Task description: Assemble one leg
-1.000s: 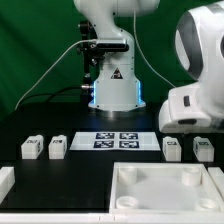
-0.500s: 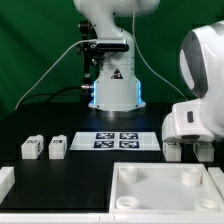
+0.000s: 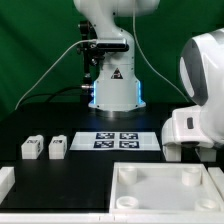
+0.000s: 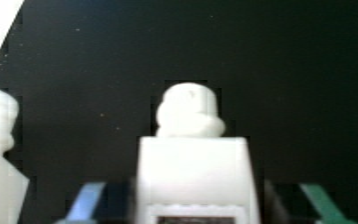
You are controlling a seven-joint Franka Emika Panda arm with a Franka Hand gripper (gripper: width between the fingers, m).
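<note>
A green curtain (image 3: 40, 45) hangs at the back, and a matte black table (image 3: 90, 168) fills the front.

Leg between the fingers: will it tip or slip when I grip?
Likely rigid: the leg looks like a solid block. Its flat sides should suit the gripper, open either side. Stubby, it probably won't tip; smooth finish might slip.
</note>
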